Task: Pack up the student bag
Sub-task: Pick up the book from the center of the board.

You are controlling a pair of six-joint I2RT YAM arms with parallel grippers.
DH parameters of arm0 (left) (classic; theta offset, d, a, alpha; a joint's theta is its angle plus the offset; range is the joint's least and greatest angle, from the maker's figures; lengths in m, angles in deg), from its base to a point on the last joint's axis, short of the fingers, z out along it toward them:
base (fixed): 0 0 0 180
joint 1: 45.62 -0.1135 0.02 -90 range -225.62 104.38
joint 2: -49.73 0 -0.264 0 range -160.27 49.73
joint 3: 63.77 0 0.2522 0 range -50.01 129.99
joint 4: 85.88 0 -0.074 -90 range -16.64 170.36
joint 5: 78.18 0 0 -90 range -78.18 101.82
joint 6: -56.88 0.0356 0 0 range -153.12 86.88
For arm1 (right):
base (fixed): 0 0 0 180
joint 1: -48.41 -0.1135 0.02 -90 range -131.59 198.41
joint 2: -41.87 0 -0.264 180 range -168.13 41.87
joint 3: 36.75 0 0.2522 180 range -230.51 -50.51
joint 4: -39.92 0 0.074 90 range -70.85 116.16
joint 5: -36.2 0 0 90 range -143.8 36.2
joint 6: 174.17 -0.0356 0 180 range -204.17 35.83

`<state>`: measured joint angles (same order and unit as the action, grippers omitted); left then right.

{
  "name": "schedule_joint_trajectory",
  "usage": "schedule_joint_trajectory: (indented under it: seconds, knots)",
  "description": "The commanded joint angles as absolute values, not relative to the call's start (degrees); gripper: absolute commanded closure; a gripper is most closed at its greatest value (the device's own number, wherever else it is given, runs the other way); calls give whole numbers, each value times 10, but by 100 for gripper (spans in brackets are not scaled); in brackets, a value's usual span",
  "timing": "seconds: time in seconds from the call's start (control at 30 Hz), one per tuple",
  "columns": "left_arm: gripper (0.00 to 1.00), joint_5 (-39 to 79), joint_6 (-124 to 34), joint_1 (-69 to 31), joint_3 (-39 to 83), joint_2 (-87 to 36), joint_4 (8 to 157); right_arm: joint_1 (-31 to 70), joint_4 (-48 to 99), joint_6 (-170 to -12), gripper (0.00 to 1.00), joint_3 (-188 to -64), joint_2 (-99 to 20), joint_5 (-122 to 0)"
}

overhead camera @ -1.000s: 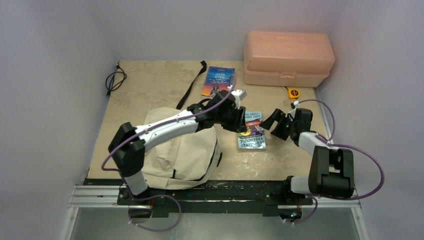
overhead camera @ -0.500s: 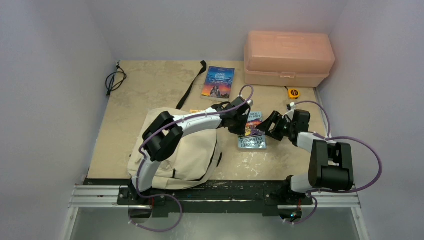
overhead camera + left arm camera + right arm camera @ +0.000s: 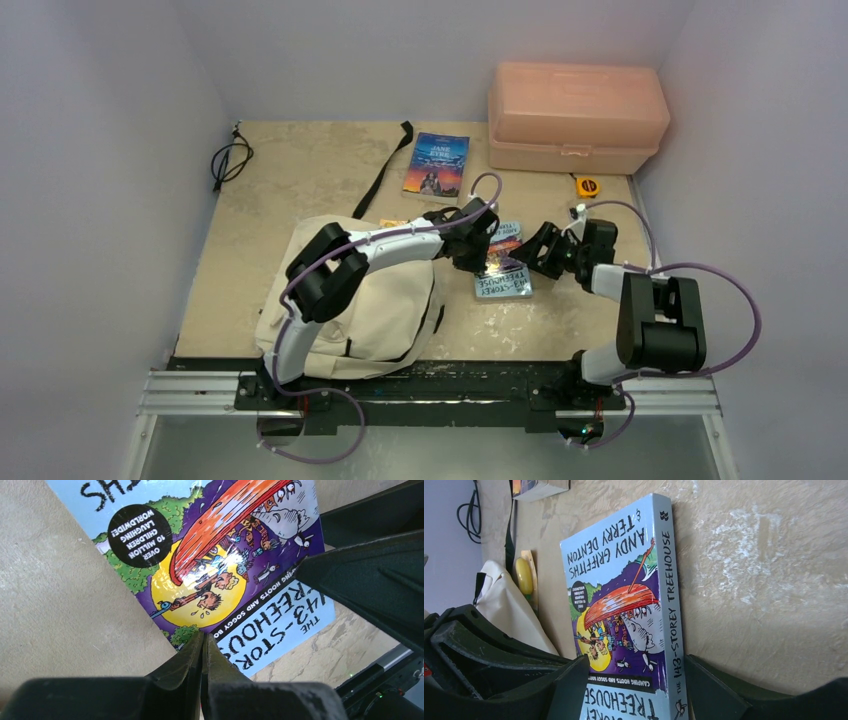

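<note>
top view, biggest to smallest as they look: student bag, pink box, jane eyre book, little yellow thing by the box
1. student bag, partly under the left arm
2. pink box, not far behind
3. Jane Eyre book
4. small yellow object

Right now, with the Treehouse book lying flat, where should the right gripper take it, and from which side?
Take the spine edge, coming in low from the right arm's side. The Treehouse book lies flat, cover up, its thick spine facing the open right gripper. The shut left gripper sits at the opposite edge and could probably brace it.
</note>
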<state>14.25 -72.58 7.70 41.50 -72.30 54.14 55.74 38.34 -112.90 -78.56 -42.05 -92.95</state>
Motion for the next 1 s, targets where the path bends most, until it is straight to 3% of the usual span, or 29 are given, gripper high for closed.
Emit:
schedule_joint_trajectory:
  seconds: [0.0, 0.23, 0.33, 0.63, 0.8, 0.9, 0.97]
  knots:
    - [100, 129, -756, 79, 377, -752, 553, 526, 412, -1155, 29, -759, -422, -1003]
    - [100, 143, -761, 82, 356, -749, 598, 519, 473, -1211, 35, -725, -361, -1058]
    - [100, 157, -762, 82, 351, -753, 612, 514, 509, -1235, 42, -716, -352, -1069]
    - [100, 182, -764, 84, 318, -748, 648, 463, 612, -1290, 57, -711, -394, -1045]
    - [100, 184, -755, 84, 317, -735, 644, 452, 629, -1312, 79, -709, -413, -1027]
    - [100, 175, -740, 84, 320, -711, 628, 452, 589, -1291, 100, -722, -393, -1017]
    - [100, 170, -727, 84, 327, -685, 602, 452, 531, -1261, 100, -743, -373, -1004]
